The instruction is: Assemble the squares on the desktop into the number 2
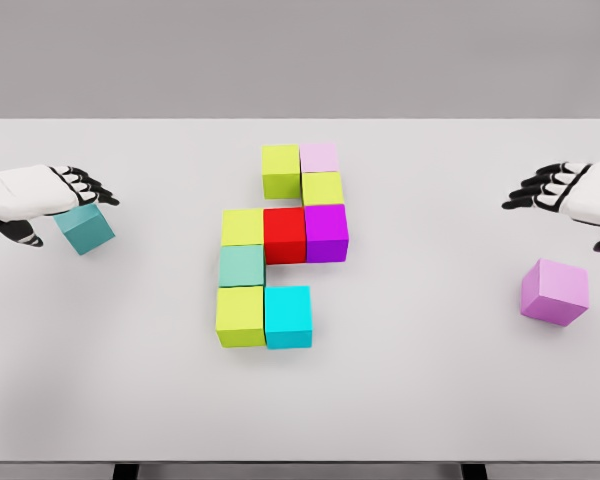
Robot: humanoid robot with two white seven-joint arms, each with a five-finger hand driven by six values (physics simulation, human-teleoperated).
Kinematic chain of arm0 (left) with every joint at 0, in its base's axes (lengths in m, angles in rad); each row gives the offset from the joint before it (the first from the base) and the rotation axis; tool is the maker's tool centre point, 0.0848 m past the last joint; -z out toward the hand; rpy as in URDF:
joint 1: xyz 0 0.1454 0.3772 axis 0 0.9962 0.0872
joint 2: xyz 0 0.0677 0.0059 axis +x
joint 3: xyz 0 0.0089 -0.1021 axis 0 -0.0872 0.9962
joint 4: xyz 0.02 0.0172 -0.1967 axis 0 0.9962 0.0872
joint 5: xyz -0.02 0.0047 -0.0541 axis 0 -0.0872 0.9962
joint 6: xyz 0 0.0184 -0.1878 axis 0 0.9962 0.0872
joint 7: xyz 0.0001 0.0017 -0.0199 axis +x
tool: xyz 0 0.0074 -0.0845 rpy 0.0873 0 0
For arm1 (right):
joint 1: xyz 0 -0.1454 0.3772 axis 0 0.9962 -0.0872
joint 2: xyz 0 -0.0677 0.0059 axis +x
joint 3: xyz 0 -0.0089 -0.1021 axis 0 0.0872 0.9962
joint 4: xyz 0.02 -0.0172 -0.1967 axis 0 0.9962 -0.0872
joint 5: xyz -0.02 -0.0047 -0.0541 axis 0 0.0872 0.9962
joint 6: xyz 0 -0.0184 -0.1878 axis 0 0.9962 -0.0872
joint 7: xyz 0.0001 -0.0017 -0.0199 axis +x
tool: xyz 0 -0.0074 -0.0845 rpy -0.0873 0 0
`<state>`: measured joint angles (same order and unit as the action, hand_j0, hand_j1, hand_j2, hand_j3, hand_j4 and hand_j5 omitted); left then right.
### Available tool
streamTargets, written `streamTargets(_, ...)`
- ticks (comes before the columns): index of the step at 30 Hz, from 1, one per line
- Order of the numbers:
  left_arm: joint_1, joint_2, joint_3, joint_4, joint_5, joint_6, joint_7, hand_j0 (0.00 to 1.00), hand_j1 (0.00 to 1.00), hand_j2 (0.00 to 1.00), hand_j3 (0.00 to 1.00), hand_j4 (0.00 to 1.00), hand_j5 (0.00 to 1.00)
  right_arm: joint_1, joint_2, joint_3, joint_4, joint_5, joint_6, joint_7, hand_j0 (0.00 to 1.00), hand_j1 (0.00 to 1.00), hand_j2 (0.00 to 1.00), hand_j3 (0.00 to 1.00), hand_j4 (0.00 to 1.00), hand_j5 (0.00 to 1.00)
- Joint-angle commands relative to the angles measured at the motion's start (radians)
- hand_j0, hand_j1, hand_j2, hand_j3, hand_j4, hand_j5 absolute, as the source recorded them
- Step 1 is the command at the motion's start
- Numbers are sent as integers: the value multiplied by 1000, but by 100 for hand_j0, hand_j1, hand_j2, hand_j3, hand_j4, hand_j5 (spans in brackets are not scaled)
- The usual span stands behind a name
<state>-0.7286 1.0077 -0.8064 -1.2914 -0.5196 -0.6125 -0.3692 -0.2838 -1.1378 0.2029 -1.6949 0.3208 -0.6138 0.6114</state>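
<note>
Near the left edge of the white table (100, 400), the left hand (42, 192) is open above a teal cube (86, 228), tilted, fingers over its top and thumb beside it. At the table's middle sits the cluster of touching cubes: a yellow-green cube (240, 316) and cyan cube (288, 317) nearest the front edge, a pale green cube (242, 265) behind, then a yellow cube (242, 227), red cube (285, 235) and purple cube (326, 232) in a row, an olive-yellow cube (322, 188) behind, and a lime cube (280, 170) with a pale pink cube (319, 157) farthest back. Near the right edge, a lilac cube (555, 292) lies tilted, apart from the right hand (570, 192), whose fingers are spread, holding nothing.
</note>
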Motion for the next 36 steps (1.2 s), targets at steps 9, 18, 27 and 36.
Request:
streamTargets(9, -5, -54, 7, 96, -3, 2, 3, 100, 100, 100, 100, 100, 100, 43, -11, 7, -28, 99, 3, -1, 100, 100, 100, 100, 100, 100)
streamTargets(18, -9, -69, 9, 96, -34, 2, 4, 94, 94, 94, 94, 94, 94, 81, -11, 9, -28, 156, 3, -1, 100, 100, 100, 100, 100, 100)
streamTargets(27, -8, -89, 4, 96, -83, 2, 4, 93, 93, 93, 93, 93, 93, 87, -13, 50, -26, 204, 3, -1, 100, 100, 100, 100, 100, 100)
streamTargets(36, -3, -89, 1, 106, -83, 2, 4, 55, 55, 55, 55, 55, 55, 84, -10, 75, 4, 256, 3, -1, 100, 100, 100, 100, 100, 100)
